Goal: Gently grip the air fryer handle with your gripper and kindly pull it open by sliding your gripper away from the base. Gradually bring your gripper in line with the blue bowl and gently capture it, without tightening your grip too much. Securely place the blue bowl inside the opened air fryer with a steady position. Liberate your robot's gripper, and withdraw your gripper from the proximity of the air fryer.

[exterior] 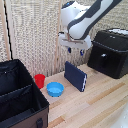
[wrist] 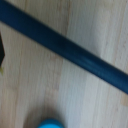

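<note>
The pincer [exterior: 75, 51] hung above the tabletop [exterior: 100, 100], its fingers apart and holding nothing. The blue bowl [exterior: 55, 89] sat near the red cup; the air fryer [exterior: 112, 53] was shut.

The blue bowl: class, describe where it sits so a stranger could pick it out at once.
Start at the black fabric case at the exterior view's left. On the wooden table just beside it sits the blue bowl, round, shallow and light blue. The red cup is smaller; the dark-blue slab is rectangular.
</note>
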